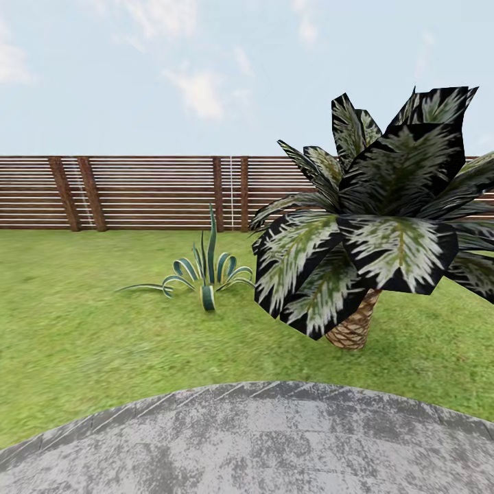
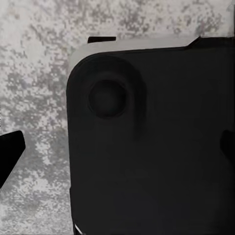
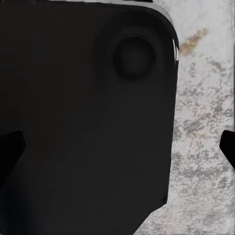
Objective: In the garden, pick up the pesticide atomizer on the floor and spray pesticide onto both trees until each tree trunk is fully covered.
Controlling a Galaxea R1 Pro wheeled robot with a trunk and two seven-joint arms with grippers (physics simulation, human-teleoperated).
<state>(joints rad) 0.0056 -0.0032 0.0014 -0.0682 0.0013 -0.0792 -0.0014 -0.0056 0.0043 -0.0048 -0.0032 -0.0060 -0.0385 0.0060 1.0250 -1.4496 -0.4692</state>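
Note:
The garden's grass floor (image 1: 82,329) stretches from the paving to a brown slatted fence (image 1: 144,192). The pesticide atomizer is out of view, and so is one of the two trees. In the left wrist view, my left gripper (image 2: 117,149) hangs over a black part of the robot's body (image 2: 156,147), with dark fingertips (image 2: 11,152) wide apart at the frame's edges and nothing between them. My right gripper (image 3: 117,147) stands the same way over a black body panel (image 3: 83,117), its fingertips (image 3: 10,149) spread and empty.
A short palm (image 1: 374,226) with a scaly trunk (image 1: 353,328) stands on the grass at the right. A striped spiky plant (image 1: 206,274) grows left of it. Grey stone paving (image 1: 261,439) curves across the foreground beneath the robot.

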